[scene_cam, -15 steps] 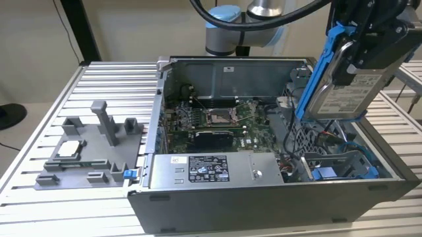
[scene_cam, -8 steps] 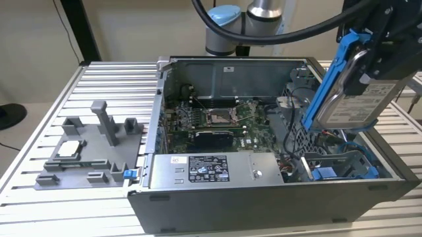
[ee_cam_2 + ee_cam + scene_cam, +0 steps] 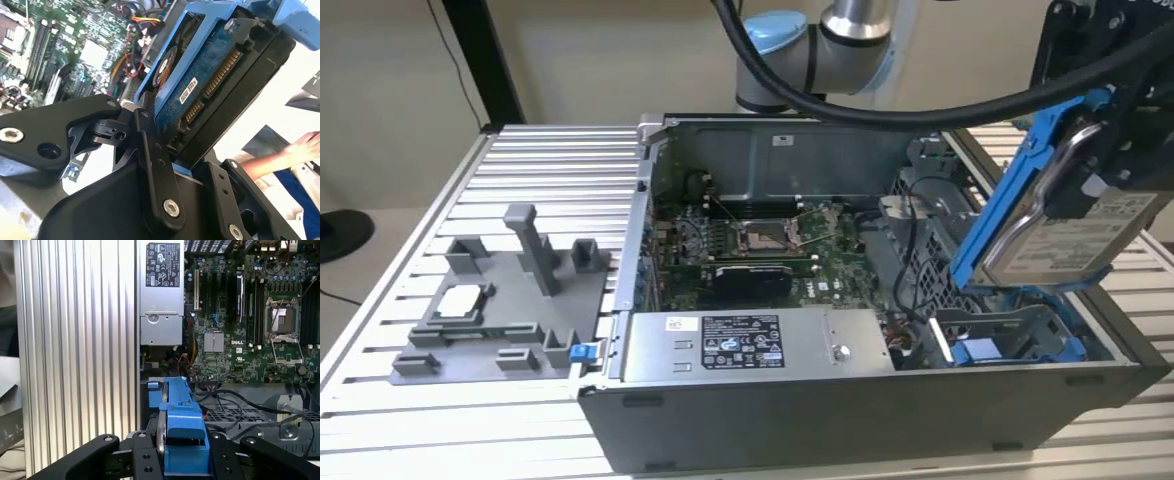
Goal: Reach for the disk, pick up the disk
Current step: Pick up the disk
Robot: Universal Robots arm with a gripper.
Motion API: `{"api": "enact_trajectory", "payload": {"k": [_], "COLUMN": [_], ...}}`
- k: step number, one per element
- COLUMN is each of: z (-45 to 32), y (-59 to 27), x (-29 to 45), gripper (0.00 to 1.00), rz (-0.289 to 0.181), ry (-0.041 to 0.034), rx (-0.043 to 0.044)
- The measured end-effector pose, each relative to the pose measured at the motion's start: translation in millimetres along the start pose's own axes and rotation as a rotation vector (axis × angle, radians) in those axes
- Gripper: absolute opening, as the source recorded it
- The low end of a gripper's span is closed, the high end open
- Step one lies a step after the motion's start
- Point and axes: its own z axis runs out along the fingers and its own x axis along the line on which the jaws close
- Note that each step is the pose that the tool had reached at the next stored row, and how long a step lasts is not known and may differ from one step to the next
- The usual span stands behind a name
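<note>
Exterior view: gripper (image 3: 1107,150) clamped on the disk (image 3: 1047,215), tilted in the air above the open computer case (image 3: 854,400).

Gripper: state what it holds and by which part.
The gripper holds the disk lifted above the computer case, its fingers clamping the two flat faces at one end of the blue bracket.

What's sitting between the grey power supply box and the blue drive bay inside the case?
In the exterior view, a tangle of red and black cables lies between the power supply box and the blue drive bay.
</note>
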Motion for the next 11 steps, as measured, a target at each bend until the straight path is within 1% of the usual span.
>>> {"api": "enact_trajectory", "payload": {"k": [2,4,11], "z": [0.0,-0.1,0.0], "y": [-0.7,-0.9,-1.2], "x": [4.9,7.0,7.1], "gripper": [0.0,0.0,0.0], "rz": [0.0,0.0,0.0], "ry": [0.0,0.0002,0.0], "rx": [0.0,0.0,0.0]}}
